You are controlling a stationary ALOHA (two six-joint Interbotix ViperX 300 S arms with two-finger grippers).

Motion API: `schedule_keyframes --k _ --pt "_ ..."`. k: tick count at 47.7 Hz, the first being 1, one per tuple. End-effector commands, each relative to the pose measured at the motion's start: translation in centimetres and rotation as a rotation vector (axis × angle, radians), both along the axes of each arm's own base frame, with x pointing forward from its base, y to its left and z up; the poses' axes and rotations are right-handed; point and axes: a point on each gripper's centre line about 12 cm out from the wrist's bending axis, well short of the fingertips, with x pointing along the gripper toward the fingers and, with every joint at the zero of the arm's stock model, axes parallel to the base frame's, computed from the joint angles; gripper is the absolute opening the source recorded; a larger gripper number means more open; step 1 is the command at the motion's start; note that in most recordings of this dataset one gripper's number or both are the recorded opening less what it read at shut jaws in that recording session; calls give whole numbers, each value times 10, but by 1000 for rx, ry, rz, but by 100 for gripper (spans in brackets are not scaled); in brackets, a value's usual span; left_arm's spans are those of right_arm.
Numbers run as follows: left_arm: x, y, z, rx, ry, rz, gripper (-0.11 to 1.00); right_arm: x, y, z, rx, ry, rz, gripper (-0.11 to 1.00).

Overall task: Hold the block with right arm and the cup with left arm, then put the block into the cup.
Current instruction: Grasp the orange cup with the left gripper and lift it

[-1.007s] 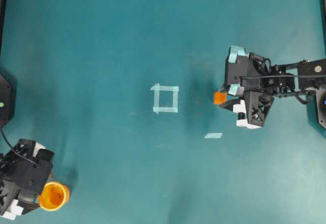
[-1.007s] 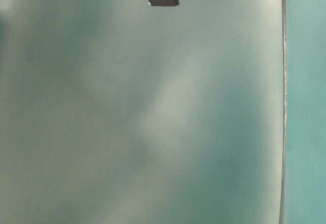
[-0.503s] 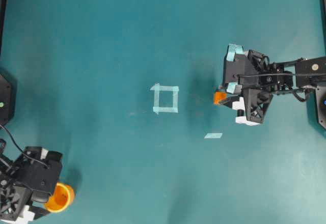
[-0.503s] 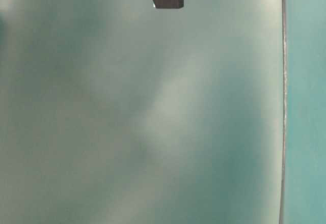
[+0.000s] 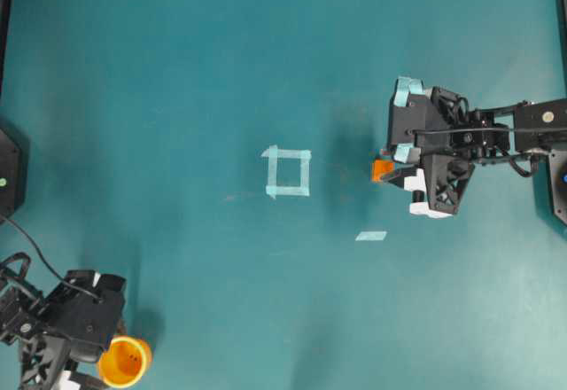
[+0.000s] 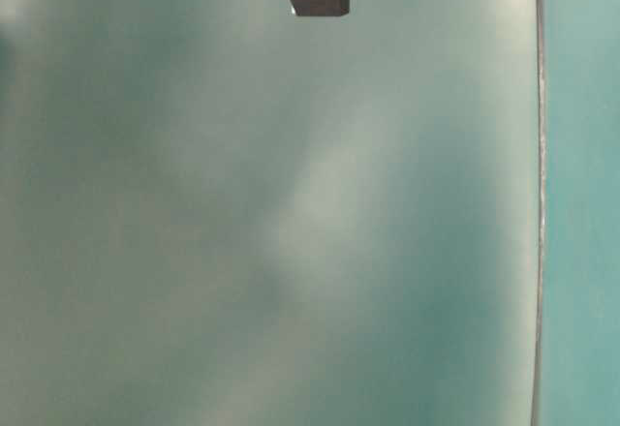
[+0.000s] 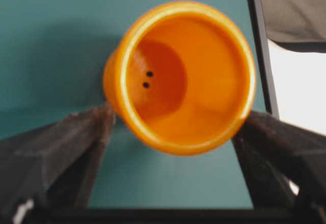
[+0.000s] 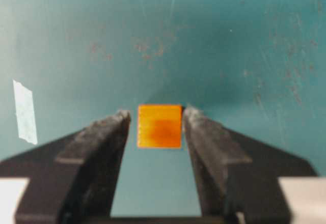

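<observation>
Left wrist-mounted view is showing the cup [image 7: 183, 76], a glossy orange tapered vessel with a paler yellow rim and two small dark dots on its inner wall, sitting between the wide-spread fingers [image 7: 56, 152] of the left gripper [image 7: 173, 132], which are pressing against its sides. In the right wrist view the block [image 8: 160, 126], a small flat-faced orange cube, is sitting between the tips of the right gripper [image 8: 159, 124], whose fingers [image 8: 102, 142] are closing it in on both sides.

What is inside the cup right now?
Nothing: the left wrist view shows the cup empty, only two small dark dots on its inner wall. The block sits between the right fingers. The nearest inner wall is hidden.
</observation>
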Motion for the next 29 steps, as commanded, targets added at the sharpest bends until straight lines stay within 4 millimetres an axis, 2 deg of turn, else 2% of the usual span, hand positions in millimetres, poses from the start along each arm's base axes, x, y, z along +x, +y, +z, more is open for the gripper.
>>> schedule_keyframes --k 1,17,29 --pt "10 1 7 -18 -35 14 88 3 -3 6 -10 -24 1 54" --pt "22 16 8 -2 -40 61 88 3 -8 6 -36 -20 6 54" --pt "42 37 12 11 -73 123 88 4 -10 7 -37 -26 3 54"
